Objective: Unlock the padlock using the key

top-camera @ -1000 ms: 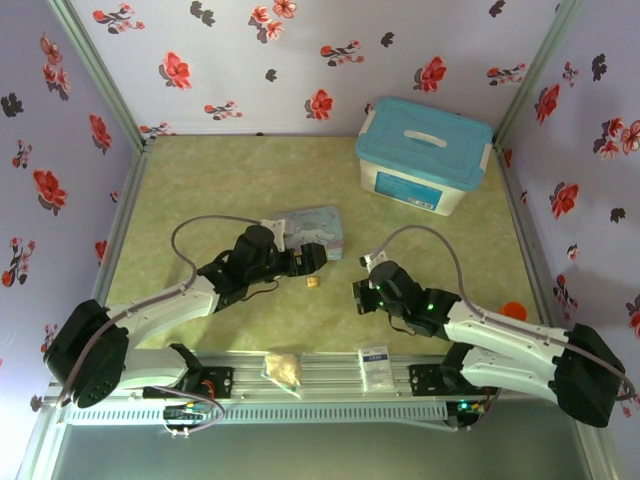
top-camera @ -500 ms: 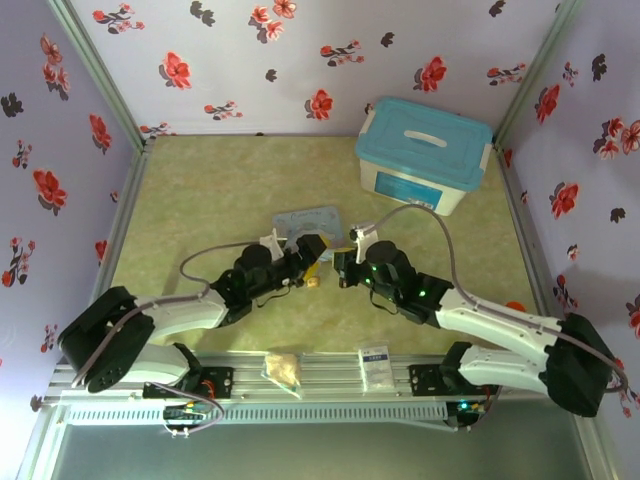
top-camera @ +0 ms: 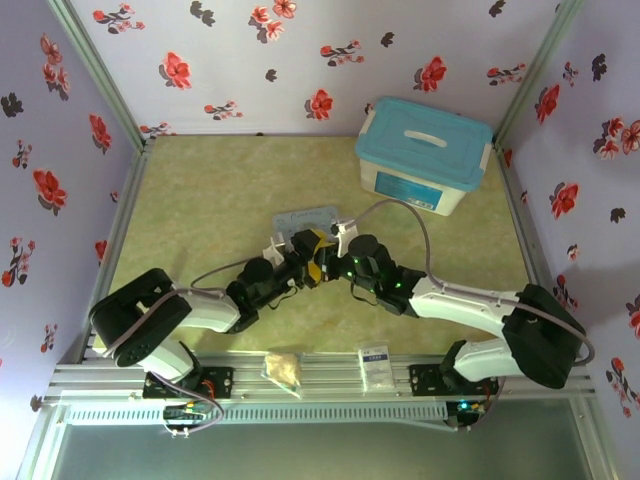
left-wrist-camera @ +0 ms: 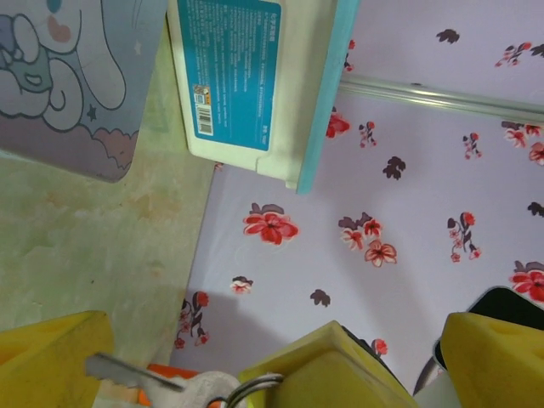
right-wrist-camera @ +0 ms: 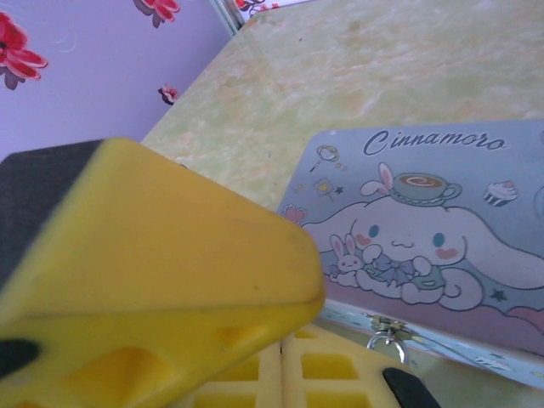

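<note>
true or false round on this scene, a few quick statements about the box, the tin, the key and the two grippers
1. The storage box has its lid on. True.
2. The left gripper is shut. False: its fingers stand wide open.
3. The cartoon tin sits on top of the box. False: it lies flat on the table.
4. A key shows between the left gripper's fingers. True.
5. The right gripper is at the table's right edge. False: it meets the left gripper mid-table.
</note>
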Controlling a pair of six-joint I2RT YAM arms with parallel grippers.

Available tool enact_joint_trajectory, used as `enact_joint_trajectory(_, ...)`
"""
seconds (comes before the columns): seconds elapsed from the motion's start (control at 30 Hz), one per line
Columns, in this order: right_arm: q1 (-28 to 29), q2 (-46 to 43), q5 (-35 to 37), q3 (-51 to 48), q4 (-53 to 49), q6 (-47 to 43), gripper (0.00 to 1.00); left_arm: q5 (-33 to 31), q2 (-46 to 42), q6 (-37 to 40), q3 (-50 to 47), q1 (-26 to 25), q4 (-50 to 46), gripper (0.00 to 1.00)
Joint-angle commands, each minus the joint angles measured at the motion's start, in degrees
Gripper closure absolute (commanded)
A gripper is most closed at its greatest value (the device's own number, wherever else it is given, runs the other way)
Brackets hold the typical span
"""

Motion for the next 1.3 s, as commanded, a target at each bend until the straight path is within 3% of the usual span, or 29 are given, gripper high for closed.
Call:
enact_joint_trajectory(0.0,0.45,0.64,-1.18,0.03,4.49,1.40,1.00,-2.63,-0.48,-1.41,-0.89,-0.29,4.31,0.03)
enact_joint_trajectory(0.5,1.24,-3.89,1.18,-5.00,2.33,2.27,1.00,-2.61,0.70,-0.51,-1.74,0.59,3.68,0.20)
enact_joint_trajectory(1.03,1.25,-5.35,2.68,-5.64,1.93,2.04,1.00,-2.73,1.55,0.12,-2.61,0.60,3.76,0.47)
enact_joint_trajectory(1.27,1.24,-5.68,2.72,-5.64,1.53,1.82,1.00,-2.84,1.68,0.62,-2.71,0.67,3.13,0.54)
